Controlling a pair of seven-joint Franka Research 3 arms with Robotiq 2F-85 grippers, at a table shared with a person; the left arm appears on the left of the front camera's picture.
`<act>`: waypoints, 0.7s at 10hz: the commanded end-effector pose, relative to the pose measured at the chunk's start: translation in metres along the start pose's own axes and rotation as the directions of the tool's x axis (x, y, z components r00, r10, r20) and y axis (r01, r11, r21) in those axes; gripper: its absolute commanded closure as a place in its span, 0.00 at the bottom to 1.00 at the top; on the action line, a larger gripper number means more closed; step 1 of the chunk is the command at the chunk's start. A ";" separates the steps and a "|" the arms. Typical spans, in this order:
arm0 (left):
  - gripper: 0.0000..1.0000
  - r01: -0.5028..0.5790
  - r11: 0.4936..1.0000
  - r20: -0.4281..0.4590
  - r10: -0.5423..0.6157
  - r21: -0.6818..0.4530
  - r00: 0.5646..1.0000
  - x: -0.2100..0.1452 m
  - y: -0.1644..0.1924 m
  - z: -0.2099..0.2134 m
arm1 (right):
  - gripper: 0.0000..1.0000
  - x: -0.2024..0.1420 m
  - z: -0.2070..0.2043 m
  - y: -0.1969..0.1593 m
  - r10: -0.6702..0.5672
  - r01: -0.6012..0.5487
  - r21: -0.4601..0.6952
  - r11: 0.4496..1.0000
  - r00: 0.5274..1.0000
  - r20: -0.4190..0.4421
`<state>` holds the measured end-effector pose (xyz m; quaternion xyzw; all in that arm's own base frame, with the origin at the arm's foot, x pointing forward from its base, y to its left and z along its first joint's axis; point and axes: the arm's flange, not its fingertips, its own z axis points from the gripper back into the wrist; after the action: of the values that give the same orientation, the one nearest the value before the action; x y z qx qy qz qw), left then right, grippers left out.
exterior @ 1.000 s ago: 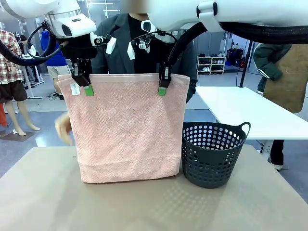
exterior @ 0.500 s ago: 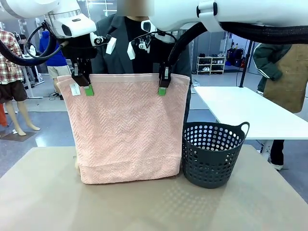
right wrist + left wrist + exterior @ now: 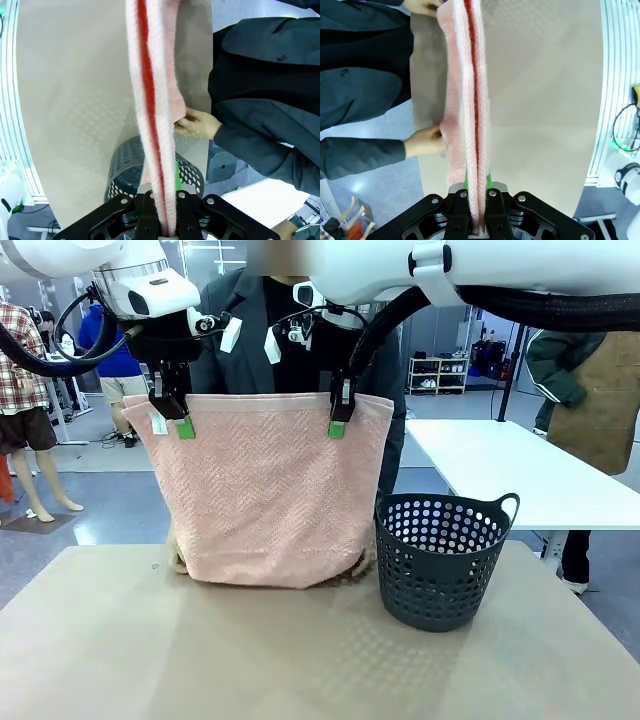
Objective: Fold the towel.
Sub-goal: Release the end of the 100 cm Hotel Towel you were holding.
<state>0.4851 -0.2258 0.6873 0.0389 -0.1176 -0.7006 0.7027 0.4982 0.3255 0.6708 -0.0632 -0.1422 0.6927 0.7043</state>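
left gripper [image 3: 176, 418] and right gripper [image 3: 338, 420] clench the top edge of the towel [image 3: 265, 490]; basket [image 3: 445, 560] at its 4 o'clock; a person's hand [image 3: 425, 142] seems to pinch its bottom.

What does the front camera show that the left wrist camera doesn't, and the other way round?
Front view: the towel's broad face hanging from its top edge, the right fingers clamped there, and a dark basket beside it. Left wrist view: the towel edge-on, in two layers, and a person's hand gripping it from behind. Both: the towel, the left fingers shut on it, and the table.
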 end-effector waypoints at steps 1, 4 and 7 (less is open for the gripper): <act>1.00 -0.006 1.000 -0.006 0.006 0.004 1.000 0.000 0.000 0.000 | 1.00 -0.001 0.001 -0.001 0.011 -0.011 -0.011 1.000 1.000 0.004; 1.00 -0.006 1.000 -0.006 0.006 0.004 1.000 0.000 0.000 0.000 | 1.00 -0.001 0.001 -0.001 0.011 -0.011 -0.011 1.000 1.000 0.004; 1.00 -0.006 1.000 -0.006 0.006 0.004 1.000 0.000 0.000 0.000 | 1.00 -0.001 0.001 -0.001 0.011 -0.011 -0.011 1.000 1.000 0.004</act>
<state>0.4851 -0.2258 0.6873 0.0389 -0.1176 -0.7006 0.7027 0.4982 0.3255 0.6708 -0.0633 -0.1424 0.6927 0.7042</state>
